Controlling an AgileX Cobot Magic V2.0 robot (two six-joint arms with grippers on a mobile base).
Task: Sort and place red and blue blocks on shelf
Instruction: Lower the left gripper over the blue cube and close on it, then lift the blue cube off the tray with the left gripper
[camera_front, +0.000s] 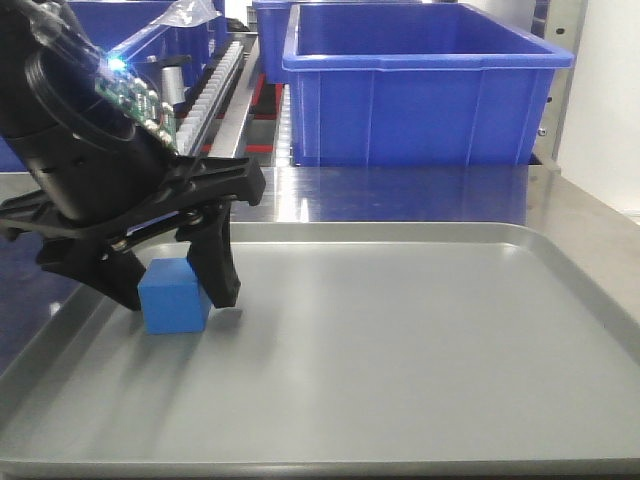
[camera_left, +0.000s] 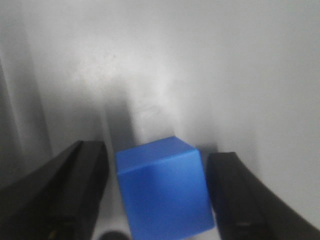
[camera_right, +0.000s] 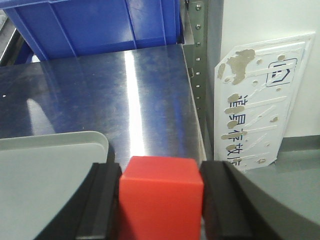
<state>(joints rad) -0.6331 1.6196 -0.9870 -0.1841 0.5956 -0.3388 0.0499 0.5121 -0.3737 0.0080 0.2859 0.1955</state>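
My right end effector (camera_right: 161, 172) is clamping the matte red cube (camera_right: 161, 200), my left end effector (camera_left: 159, 165) gaping around the matte blue cube (camera_front: 172, 298); neither shelved.

The blue block (camera_left: 162, 190) sits on the pale grey floor of the tray (camera_left: 225, 75), at the near edge of the picture, one corner turned toward the camera. The left gripper (camera_left: 156, 155) straddles it. One black finger (camera_left: 65, 190) stands to its left and the other (camera_left: 245, 195) to its right, each with a thin strip of grey showing between it and the block. A soft shadow falls on the floor just beyond the block. Along the left side the grey darkens into a band. The whole picture is slightly blurred.
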